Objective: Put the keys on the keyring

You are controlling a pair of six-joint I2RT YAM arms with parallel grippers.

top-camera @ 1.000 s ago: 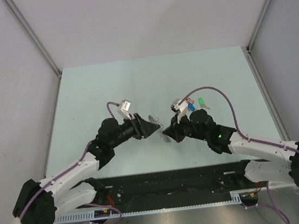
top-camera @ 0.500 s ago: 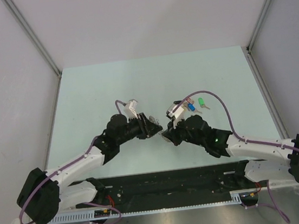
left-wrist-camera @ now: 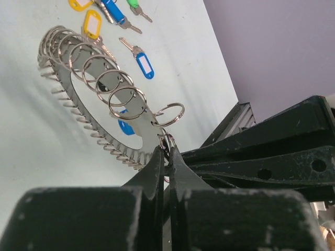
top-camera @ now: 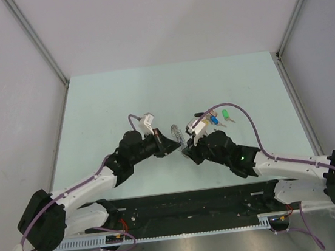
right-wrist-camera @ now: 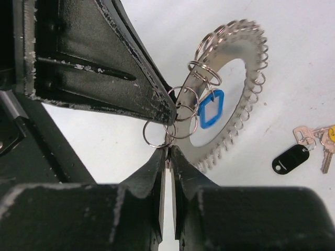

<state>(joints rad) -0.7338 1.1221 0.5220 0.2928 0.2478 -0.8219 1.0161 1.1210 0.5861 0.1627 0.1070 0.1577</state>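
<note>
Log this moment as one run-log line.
left tool: shut on keyring edge | right tool: tips at same edge, grip unclear | keys: several loose on table

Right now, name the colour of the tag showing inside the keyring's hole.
Blue tag; the right wrist view shows it best.

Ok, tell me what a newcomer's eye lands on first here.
The toothed keyring, bristling with small split rings, is held up mid-table between the two arms. The left end effector pinches one of its rings, the right end effector nose to nose with it. Coloured keys lie loose beyond the right arm.
</note>
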